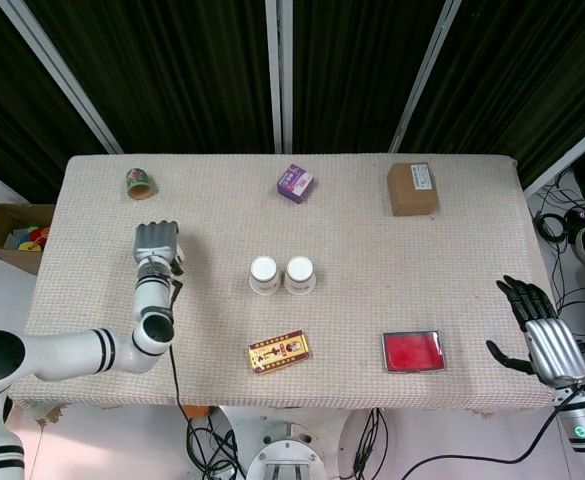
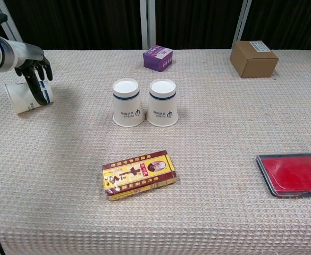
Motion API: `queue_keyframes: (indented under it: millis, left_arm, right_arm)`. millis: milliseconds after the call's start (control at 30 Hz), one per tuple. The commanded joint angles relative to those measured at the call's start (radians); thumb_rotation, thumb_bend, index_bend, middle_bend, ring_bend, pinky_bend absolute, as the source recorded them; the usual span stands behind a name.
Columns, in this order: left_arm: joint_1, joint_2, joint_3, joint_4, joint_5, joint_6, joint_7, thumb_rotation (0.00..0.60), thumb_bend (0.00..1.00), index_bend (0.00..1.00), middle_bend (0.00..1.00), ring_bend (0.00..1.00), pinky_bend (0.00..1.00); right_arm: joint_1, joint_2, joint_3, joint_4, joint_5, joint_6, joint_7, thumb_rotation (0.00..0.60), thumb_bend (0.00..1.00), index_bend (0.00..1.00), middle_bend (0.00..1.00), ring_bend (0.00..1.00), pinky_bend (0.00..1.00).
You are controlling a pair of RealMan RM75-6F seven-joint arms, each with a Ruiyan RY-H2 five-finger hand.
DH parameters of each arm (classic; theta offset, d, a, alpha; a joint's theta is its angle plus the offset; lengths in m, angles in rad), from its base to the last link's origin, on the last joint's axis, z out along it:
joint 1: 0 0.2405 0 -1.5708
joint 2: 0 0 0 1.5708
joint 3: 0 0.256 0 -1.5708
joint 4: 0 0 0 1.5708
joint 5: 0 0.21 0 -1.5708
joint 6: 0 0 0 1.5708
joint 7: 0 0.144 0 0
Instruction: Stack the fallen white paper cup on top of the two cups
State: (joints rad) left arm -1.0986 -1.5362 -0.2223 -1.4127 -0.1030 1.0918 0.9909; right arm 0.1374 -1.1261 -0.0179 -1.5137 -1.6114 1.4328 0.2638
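We are at the grasp: at left of frame our left hand [image 2: 35,74] drapes its fingers over the fallen cup [image 2: 22,97], whether gripping we cannot tell. Our right hand [image 1: 540,325] waits open, lower right. Next, close, lift, carry to the two cups [image 2: 144,102] mid-table.

I saw white cups [image 2: 145,102] with blue bands, a purple box [image 2: 157,57], and a red tray [image 2: 295,173] on beige woven cloth [image 2: 224,212].
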Motion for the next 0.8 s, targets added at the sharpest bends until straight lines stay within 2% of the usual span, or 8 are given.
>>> queue_keyframes:
  millis: [33, 167, 300, 433, 533, 800]
  left_arm:
    - [-0.016, -0.041, 0.001, 0.047, -0.013, 0.036, 0.039, 0.600, 0.06, 0.28, 0.24, 0.18, 0.22]
    - [-0.017, -0.080, 0.014, 0.087, 0.014, 0.070, 0.085, 0.600, 0.11, 0.32, 0.28, 0.20, 0.22]
    - [-0.008, -0.113, 0.047, 0.119, 0.079, 0.097, 0.119, 0.600, 0.23, 0.44, 0.43, 0.30, 0.36]
    - [0.014, -0.114, 0.038, 0.115, 0.111, 0.083, 0.119, 0.600, 0.30, 0.47, 0.48, 0.33, 0.36]
    - [0.040, -0.094, 0.024, 0.082, 0.186, 0.081, 0.056, 0.600, 0.33, 0.51, 0.51, 0.36, 0.36]
    - [0.180, 0.058, -0.041, -0.122, 0.484, 0.031, -0.291, 0.600, 0.33, 0.52, 0.51, 0.36, 0.35]
  right_arm:
    - [0.000, -0.001, 0.000, 0.002, 0.000, -0.001, 0.002, 0.600, 0.23, 0.04, 0.03, 0.00, 0.00]
    - [-0.002, -0.002, 0.000, 0.006, 0.002, -0.001, 0.007, 0.600, 0.23, 0.04, 0.03, 0.00, 0.00]
    - [-0.002, -0.004, -0.001, 0.010, 0.003, -0.004, 0.012, 0.600, 0.23, 0.04, 0.03, 0.00, 0.00]
    - [-0.003, -0.004, -0.001, 0.009, 0.001, -0.001, 0.013, 0.600, 0.23, 0.04, 0.03, 0.00, 0.00]
    - [-0.003, -0.003, 0.000, 0.008, 0.000, 0.000, 0.011, 0.600, 0.23, 0.04, 0.03, 0.00, 0.00]
    - [-0.008, -0.003, 0.000, 0.003, 0.002, 0.006, 0.010, 0.600, 0.23, 0.04, 0.03, 0.00, 0.00]
